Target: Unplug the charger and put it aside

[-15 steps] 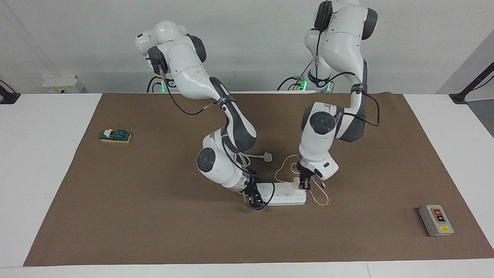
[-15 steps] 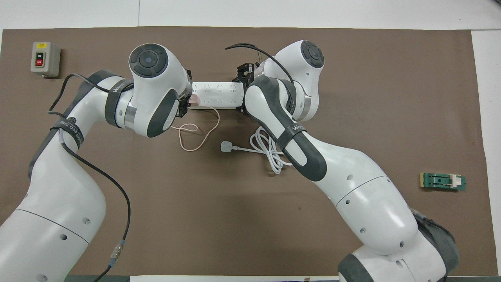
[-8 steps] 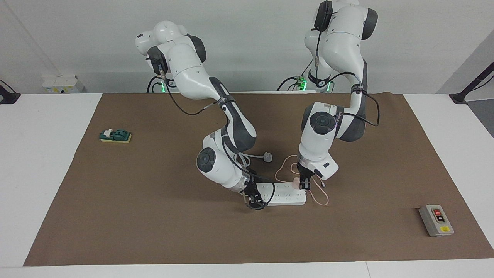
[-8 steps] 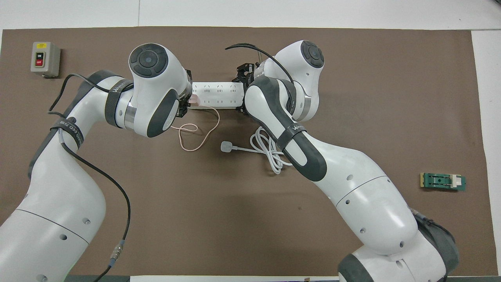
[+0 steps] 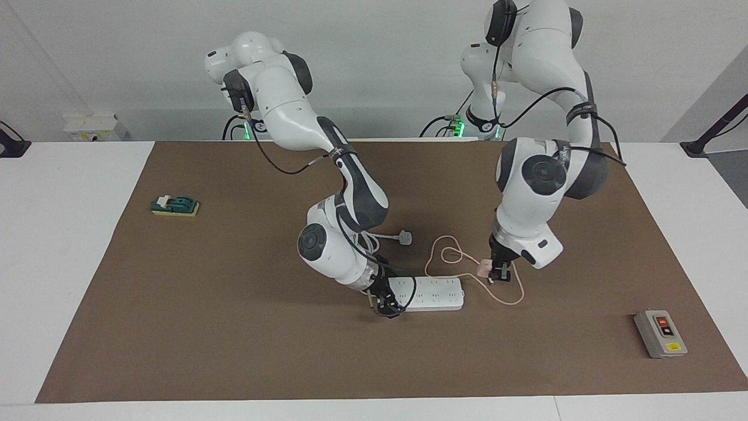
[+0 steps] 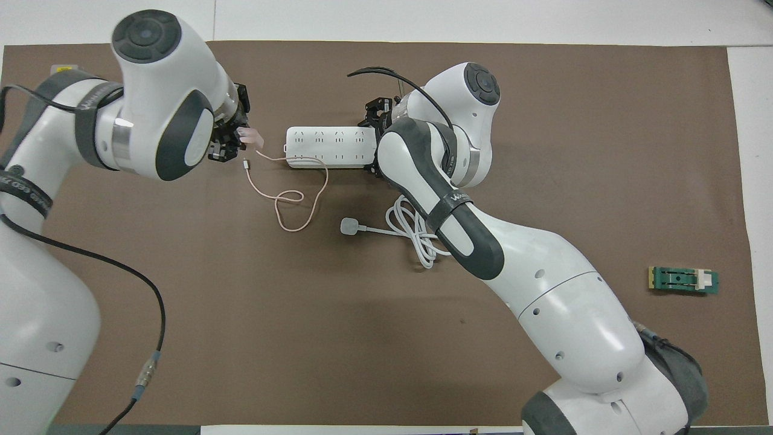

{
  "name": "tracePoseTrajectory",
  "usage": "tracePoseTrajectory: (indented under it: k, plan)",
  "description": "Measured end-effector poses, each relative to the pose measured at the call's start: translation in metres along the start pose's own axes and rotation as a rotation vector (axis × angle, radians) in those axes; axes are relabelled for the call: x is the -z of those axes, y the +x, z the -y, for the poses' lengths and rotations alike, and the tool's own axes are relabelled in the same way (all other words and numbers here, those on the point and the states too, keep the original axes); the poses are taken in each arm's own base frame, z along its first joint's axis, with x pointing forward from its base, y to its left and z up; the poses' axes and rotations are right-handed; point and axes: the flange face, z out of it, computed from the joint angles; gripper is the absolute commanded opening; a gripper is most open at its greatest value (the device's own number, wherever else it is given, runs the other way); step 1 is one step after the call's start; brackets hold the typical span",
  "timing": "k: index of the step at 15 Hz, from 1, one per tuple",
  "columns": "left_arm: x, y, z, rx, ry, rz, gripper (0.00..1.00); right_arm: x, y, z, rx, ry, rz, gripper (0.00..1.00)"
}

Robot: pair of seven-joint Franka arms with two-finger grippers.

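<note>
Currently held: the charger (image 5: 484, 269), pinched at its cube body by the left pincer (image 5: 497, 275), whose fingers are closed narrowly on it.
Charger place: in the air, clear of the power strip (image 5: 435, 292), over bare tabletop (image 5: 234, 327) just beside the strip's end toward the left arm.
Cable (image 5: 450, 257): thin and limp, looping on the tabletop near the strip; likely to drag and snag.
Handling: light, rigid, smooth little cube; hold the flat sides, never the prongs or the cord.
Right pincer (image 5: 385, 305): down at the strip's other end; whether it clamps it I cannot tell.
</note>
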Motion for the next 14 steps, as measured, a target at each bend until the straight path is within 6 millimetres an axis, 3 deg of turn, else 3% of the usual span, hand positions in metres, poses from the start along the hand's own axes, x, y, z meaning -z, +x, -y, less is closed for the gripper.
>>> tracePoseTrajectory:
  k: [2,5,7,11,14]
  plan:
    - [0.017,0.032,0.010,-0.033,0.007,0.021,0.00,0.000,0.000,0.000,0.000,0.000,0.000,1.00]
    - [0.036,0.094,0.033,-0.134,0.029,0.045,0.00,0.003,-0.003,0.001,0.005,0.006,0.002,1.00]
    - [0.040,0.136,0.051,-0.203,0.054,0.060,0.00,0.023,-0.014,0.004,0.017,0.018,0.011,1.00]
    - [0.041,0.201,0.080,-0.351,0.069,0.082,0.00,0.132,-0.027,0.018,0.021,0.051,0.040,1.00]
    - [0.040,0.227,0.092,-0.483,0.072,0.090,0.00,0.212,-0.023,0.014,0.029,0.032,0.035,1.00]
